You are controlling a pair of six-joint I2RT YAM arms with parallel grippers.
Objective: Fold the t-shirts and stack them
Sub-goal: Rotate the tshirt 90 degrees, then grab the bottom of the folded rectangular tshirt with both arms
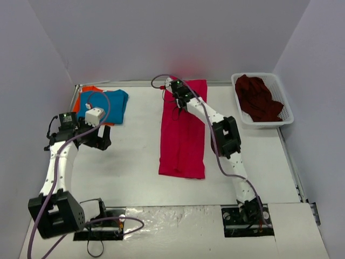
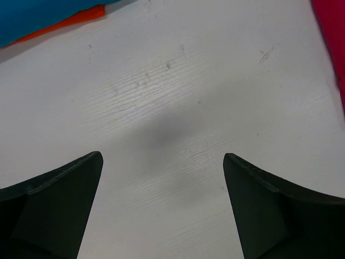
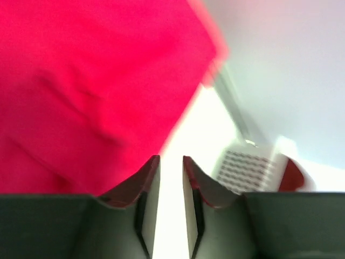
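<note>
Crimson-pink t-shirt (image 1: 182, 141), folded strip, right hand (image 3: 171, 157) at far end

**A:** What are the arms made of, by the look of them?

**B:** The left arm (image 1: 58, 162) and the right arm (image 1: 243, 181) both have white links with chunky black joint housings.

**A:** Any wiring?

**B:** A greyish-purple cable (image 1: 103, 102) runs along the left one, and a matching second cable (image 1: 214, 148) along the right. A white boxy camera (image 1: 94, 115) sits at the left wrist.

**A:** And the fingers?

**B:** On the left gripper (image 2: 161, 159) they're matte black wedges. The right gripper (image 3: 171, 162) has dark, flat-faced fingers tapering to points.
</note>
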